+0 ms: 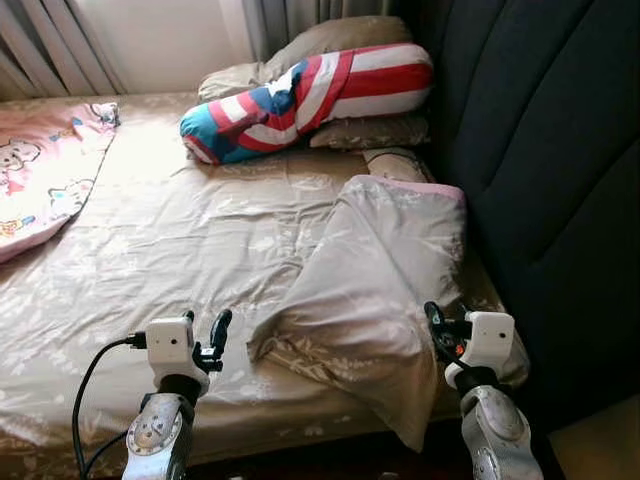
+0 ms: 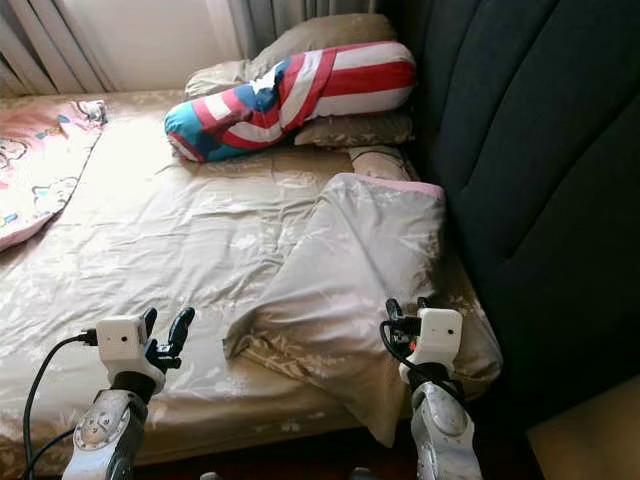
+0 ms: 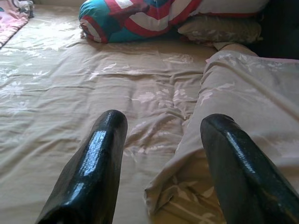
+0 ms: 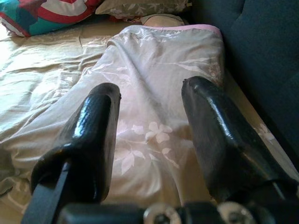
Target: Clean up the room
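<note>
A beige flowered quilt (image 1: 375, 270) with a pink edge lies crumpled on the bed's right side, one corner hanging over the front edge. My left gripper (image 1: 208, 335) hovers open above the sheet, just left of the quilt's near corner (image 3: 163, 205). My right gripper (image 1: 440, 330) is open over the quilt's right front part, its fingers (image 4: 98, 135) pointing along the fabric (image 4: 154, 93). Neither gripper holds anything.
A red, white and blue bolster (image 1: 305, 95) lies on beige pillows (image 1: 375, 130) at the far end. A pink cartoon blanket (image 1: 40, 180) lies at the left. A dark padded headboard (image 1: 550, 170) runs along the right side. The beige sheet (image 1: 170, 240) is wrinkled.
</note>
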### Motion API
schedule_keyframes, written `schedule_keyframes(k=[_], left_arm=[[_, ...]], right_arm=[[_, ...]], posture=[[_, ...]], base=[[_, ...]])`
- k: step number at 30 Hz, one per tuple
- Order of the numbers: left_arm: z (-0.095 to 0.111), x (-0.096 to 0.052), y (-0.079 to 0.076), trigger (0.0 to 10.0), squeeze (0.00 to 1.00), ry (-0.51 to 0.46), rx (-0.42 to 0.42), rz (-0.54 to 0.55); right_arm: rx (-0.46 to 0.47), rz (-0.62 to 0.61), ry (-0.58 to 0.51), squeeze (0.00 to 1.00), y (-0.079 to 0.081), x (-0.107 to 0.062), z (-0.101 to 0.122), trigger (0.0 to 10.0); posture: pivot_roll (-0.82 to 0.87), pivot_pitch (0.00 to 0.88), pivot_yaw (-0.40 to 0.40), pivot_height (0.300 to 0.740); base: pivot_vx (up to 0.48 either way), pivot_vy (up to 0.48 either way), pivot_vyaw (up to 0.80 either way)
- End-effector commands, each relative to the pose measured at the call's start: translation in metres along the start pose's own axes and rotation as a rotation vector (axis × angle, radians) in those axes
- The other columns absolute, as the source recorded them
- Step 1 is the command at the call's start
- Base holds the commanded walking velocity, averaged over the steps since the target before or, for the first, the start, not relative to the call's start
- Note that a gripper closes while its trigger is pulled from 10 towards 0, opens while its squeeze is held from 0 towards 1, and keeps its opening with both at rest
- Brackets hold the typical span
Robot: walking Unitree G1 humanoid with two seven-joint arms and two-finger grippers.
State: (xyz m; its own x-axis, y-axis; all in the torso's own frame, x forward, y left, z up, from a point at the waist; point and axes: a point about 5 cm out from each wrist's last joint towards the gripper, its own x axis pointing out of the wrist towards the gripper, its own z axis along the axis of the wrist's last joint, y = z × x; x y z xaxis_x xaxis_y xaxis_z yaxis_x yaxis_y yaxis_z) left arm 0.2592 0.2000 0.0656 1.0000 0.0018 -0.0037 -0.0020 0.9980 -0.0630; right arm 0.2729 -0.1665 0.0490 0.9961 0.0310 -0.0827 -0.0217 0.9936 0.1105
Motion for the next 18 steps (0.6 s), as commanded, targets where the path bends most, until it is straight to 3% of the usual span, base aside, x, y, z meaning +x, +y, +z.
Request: schedule_keyframes(k=[1,18], left_arm=[[-0.0003,-0.0018,-0.0020,10.0,0.00,0.010,0.001,-0.008],[-0.0016,-0.0021,-0.0031,10.0,0.00,0.019,0.004,-0.009]], right_arm=[[0.010,0.002,0.001,0.00,0.0015,0.0000,0.0009,10.0],[-0.009,0.030,0.018,0.00,0.0061,0.0010,-0.0015,10.0]], posture=[[-0.09,0.117,-0.013,0.670],[-0.09,0.116,-0.017,0.656]], base=[[0.000,0.000,0.00],[0.000,0.000,0.00]])
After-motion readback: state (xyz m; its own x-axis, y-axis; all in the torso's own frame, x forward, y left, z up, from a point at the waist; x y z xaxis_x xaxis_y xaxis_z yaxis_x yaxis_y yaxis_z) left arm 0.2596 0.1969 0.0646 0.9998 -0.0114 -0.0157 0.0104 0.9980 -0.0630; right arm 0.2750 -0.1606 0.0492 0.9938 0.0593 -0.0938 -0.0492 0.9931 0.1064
